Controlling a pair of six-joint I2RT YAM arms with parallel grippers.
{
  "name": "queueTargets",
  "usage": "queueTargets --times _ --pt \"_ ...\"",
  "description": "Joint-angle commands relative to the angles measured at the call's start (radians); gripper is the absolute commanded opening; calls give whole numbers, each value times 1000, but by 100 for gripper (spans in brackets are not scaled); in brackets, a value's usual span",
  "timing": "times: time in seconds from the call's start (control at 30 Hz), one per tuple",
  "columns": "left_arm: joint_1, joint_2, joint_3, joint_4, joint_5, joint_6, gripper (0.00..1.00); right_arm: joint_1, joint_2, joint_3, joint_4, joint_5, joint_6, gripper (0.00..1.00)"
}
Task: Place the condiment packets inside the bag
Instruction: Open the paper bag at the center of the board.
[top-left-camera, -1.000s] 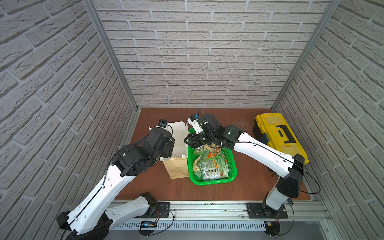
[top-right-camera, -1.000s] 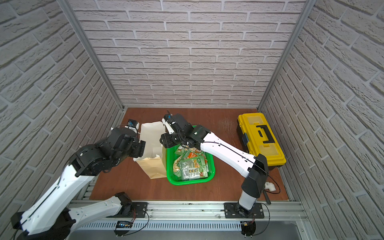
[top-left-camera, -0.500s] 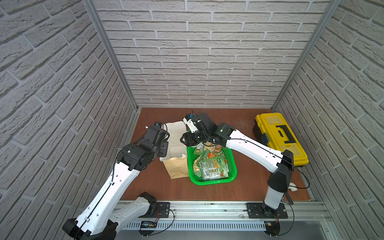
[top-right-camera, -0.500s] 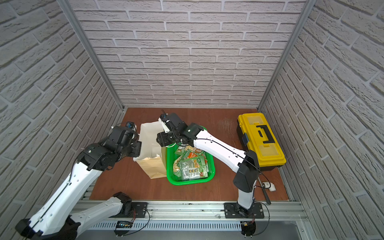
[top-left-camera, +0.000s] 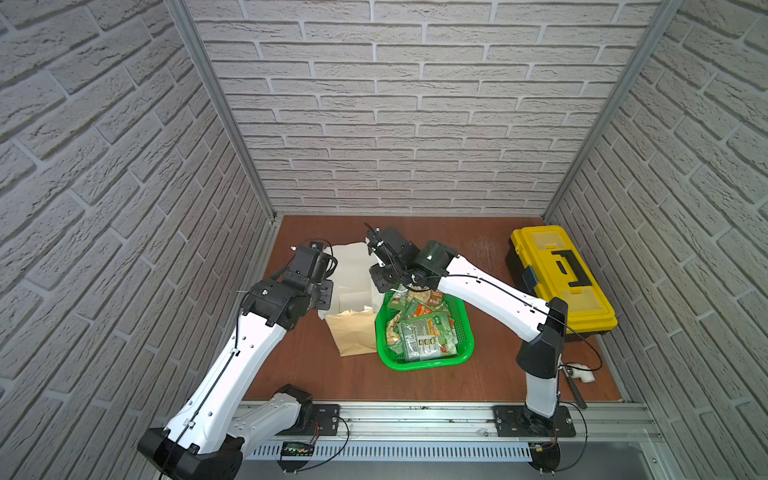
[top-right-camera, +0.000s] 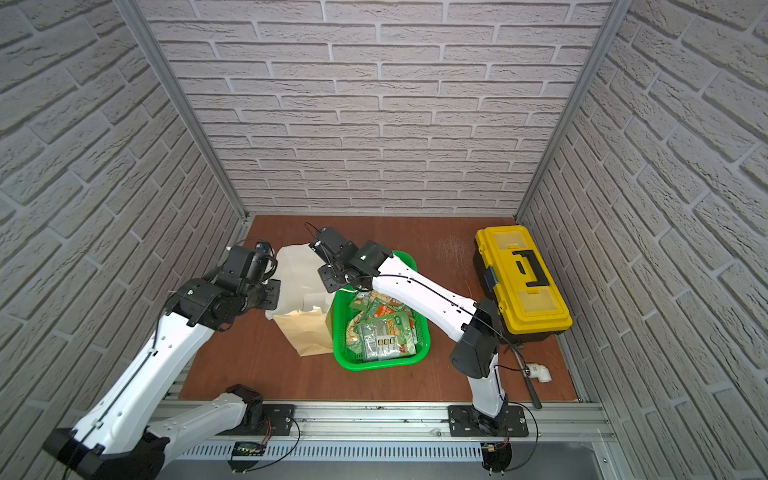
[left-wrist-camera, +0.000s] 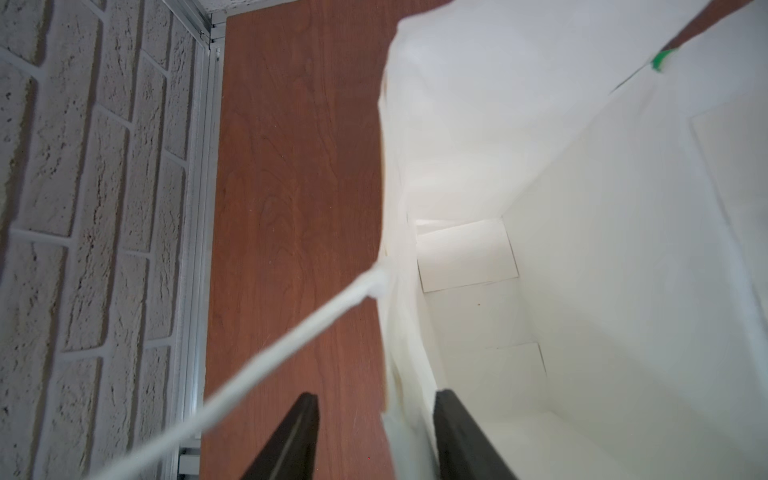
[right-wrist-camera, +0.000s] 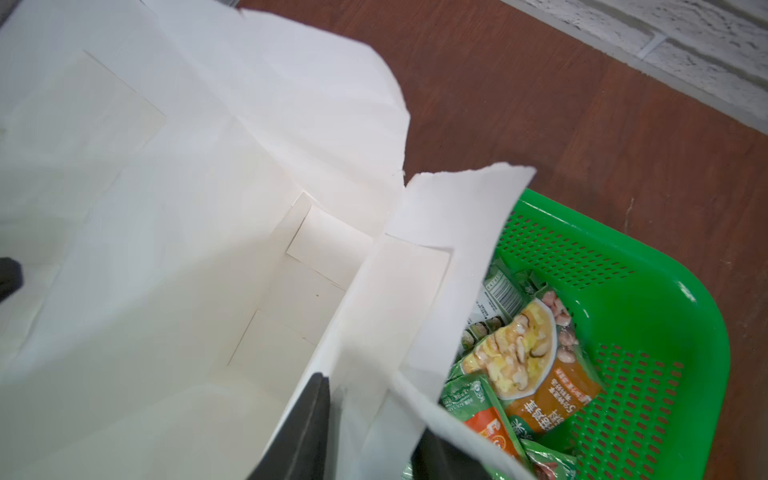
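Straddling bag walls: L end effector agape, R end effector grip unclear (basket w/ packets beside).

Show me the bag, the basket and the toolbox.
bag (top-left-camera: 351, 336): in a top view, on its tan front wall.
basket (top-left-camera: 424, 365): in a top view, on its green near rim.
toolbox (top-left-camera: 582, 301): in a top view, on its yellow lid.

bag cropped, cord handle blurred, basket cropped

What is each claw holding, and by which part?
Left claw and right claw each straddle the bag's top edge, opposite sides. Left is open; right's grip cannot be told.
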Motion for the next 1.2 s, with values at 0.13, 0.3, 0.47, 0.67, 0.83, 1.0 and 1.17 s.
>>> queueTargets --times 0.13,0.3,0.47,0.67,0.83,1.0,1.17 --pt "14 12 68 -20 -76 23 21 11 23 70 -75 144 -34 13" --pt "17 18 99 -24 -97 36 14 10 6 67 -54 162 -37 9" --pt "31 24 118 -16 -91 44 12 4 8 89 -46 178 -43 8" --pt "67 27 118 11 -55 48 12 -11 8 99 -57 207 -51 8" --pt "80 28 96 49 -1 41 11 -21 22 99 -57 209 -54 8" --pt "90 47 68 87 32 34 10 -29 76 102 -68 227 -50 7" --pt "106 63 47 112 69 32 10 -33 96 125 -77 236 -49 7"
